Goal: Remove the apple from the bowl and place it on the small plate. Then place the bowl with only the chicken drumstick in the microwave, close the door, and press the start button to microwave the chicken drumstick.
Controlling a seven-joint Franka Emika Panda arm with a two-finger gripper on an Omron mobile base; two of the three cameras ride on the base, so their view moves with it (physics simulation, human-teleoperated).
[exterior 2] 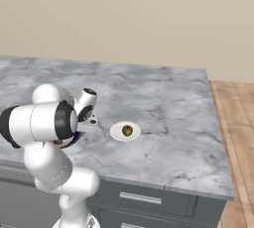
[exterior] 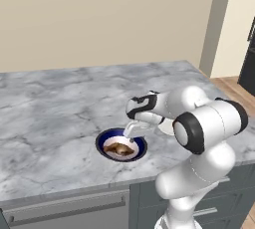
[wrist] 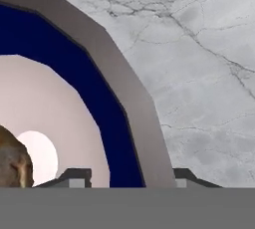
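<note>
Gripper low over the right rim of the bowl, pointing down; finger tips astride the dark blue rim, one over the white inside, one outside over the counter. Jaws part open around the rim; contact with the rim cannot be told. Chicken drumstick lying inside the bowl, golden-brown, alone there. Small plate on the counter just beside the bowl, on the side away from the arm's elbow in the right base view. Apple resting on that plate, near its middle.

Counter of grey-veined marble, broad, flat; bowl and plate near its front edge. Grey drawer fronts with bar handles below the edge. Plain beige wall behind; wood floor past the counter's right end.

Arm rising from below the front edge, elbow bent high, forearm reaching across towards the bowl, wrist turned downward
</note>
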